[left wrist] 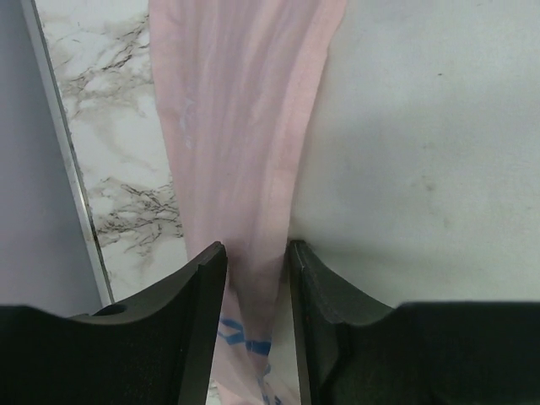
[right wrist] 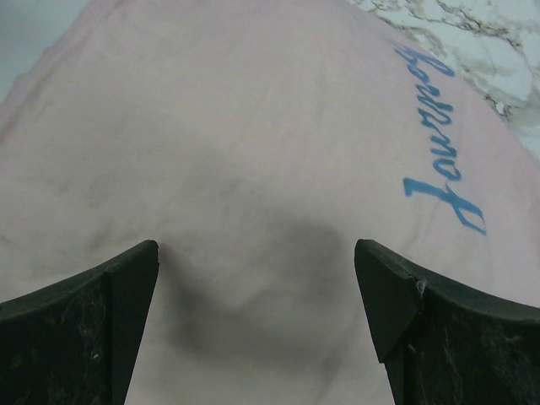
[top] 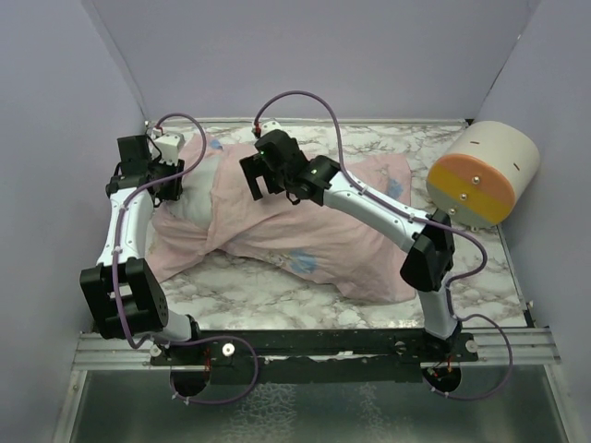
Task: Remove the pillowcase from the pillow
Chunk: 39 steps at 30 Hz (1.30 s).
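Top view, pillowcase: the thin pale pink fabric pillowcase point(top: 286, 226) lies across the grey-veined white marble tabletop point(top: 277, 300), rumpled, running from the far left towards the near right.
Top view, pillow: the plump white pillow point(top: 189, 205) shows bare at the left end; the rest is under the pink cloth.
Top view, left gripper: the left gripper point(top: 166, 180) sits at the pillow's left end, at the cloth's edge.
Top view, right gripper: the right gripper point(top: 261, 185) hangs over the middle of the covered pillow, fingers apart.
Top view, cylinder: a cream-and-orange cylinder point(top: 485, 175) lies at the far right, just beside the pillowcase's right end.
Top view, print: a faint blue mark point(top: 300, 261) shows on the cloth; unreadable here.
Left wrist, gripper: the left gripper point(left wrist: 257, 278) is closing on a stretched strip of pillowcase point(left wrist: 240, 135).
Left wrist, surroundings: bare pillow point(left wrist: 422, 152) to the right of the strip, tabletop point(left wrist: 114, 135) to the left.
Left wrist, print: blue marks point(left wrist: 245, 337) low between the fingers, not legible.
Right wrist, gripper: the right gripper point(right wrist: 257, 287) is spread wide over the pillowcase point(right wrist: 211, 126), a shallow hollow in the cloth between the fingers; nothing is held.
Right wrist, writing: blue script point(right wrist: 443, 143) reading "Journey" runs along the cloth's right side.
Right wrist, tabletop: marble point(right wrist: 481, 29) at the upper right corner.
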### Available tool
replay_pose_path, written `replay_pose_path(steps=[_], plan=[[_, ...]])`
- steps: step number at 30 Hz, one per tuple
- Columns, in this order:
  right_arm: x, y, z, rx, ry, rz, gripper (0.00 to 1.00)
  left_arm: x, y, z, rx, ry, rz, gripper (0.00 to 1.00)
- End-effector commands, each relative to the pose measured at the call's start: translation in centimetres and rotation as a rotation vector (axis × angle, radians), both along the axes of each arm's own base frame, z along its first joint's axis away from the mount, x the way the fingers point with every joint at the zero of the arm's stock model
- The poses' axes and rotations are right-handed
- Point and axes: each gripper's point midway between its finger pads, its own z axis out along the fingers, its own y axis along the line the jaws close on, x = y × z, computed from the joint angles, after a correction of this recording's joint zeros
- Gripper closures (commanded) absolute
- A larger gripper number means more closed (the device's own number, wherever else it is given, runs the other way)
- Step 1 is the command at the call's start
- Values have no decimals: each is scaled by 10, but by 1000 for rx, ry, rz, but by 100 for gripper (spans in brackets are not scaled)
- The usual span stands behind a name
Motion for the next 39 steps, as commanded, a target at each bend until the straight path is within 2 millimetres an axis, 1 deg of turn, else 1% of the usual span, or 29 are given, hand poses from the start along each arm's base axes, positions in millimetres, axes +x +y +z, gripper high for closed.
replay_pose_path(steps=[1, 4, 6, 9, 11, 13, 15, 16, 17, 19, 21, 23, 25, 27, 29, 31, 32, 33, 34, 35, 36, 37, 39], plan=[[0, 41, 7, 47, -19, 97, 0, 14, 21, -12, 69, -9, 68, 62], [6, 58, 0, 36, -24, 154, 1, 7, 27, -29, 110, 23, 70, 62], [7, 71, -1, 32, -34, 227, 1, 4, 25, -34, 110, 30, 60, 64], [9, 84, -4, 20, -36, 305, 1, 1, 18, -34, 81, 24, 39, 83], [16, 86, -1, 43, -40, 334, 1, 0, 12, -32, 50, 16, 32, 89], [32, 76, 15, 112, -35, 336, 1, -1, 5, -30, 10, 16, 21, 89], [54, 59, 30, 208, -18, 335, 1, -4, -4, -31, -39, 26, 10, 89], [65, 50, 36, 246, -17, 342, 1, -8, -9, -33, -65, 39, 2, 89], [75, 41, 37, 262, -21, 342, 1, -11, -13, -36, -88, 53, -4, 90], [93, 28, 28, 247, -27, 343, 1, -18, -22, -41, -135, 77, -12, 95], [95, 31, 7, 239, 6, 385, 1, -25, -30, -48, -175, 105, -18, 98], [92, 38, -25, 225, 69, 429, 1, -30, -34, -56, -204, 136, -19, 100], [83, 41, -64, 209, 165, 459, 1, -31, -36, -63, -224, 162, -12, 100], [67, 39, -100, 201, 272, 480, 2, -27, -36, -69, -240, 181, -1, 100], [45, 31, -132, 191, 367, 498, 9, -20, -36, -75, -252, 199, 13, 100], [24, 20, -147, 207, 410, 504, 18, -9, -36, -78, -260, 212, 29, 100], [12, 15, -149, 223, 425, 506, 23, -1, -37, -77, -260, 212, 32, 100], [2, 12, -145, 251, 425, 506, 29, 8, -38, -78, -257, 219, 31, 100], [-6, 8, -142, 280, 413, 506, 35, 20, -39, -71, -245, 207, 28, 100], [-13, 5, -133, 306, 403, 502, 41, 34, -41, -64, -234, 195, 21, 100], [-19, 1, -127, 326, 399, 490, 47, 48, -42, -54, -225, 178, 16, 100], [-23, -3, -121, 339, 389, 470, 51, 64, -45, -38, -216, 149, 8, 100], [-23, -11, -105, 358, 346, 406, 60, 92, -51, -6, -206, 94, -10, 100]])
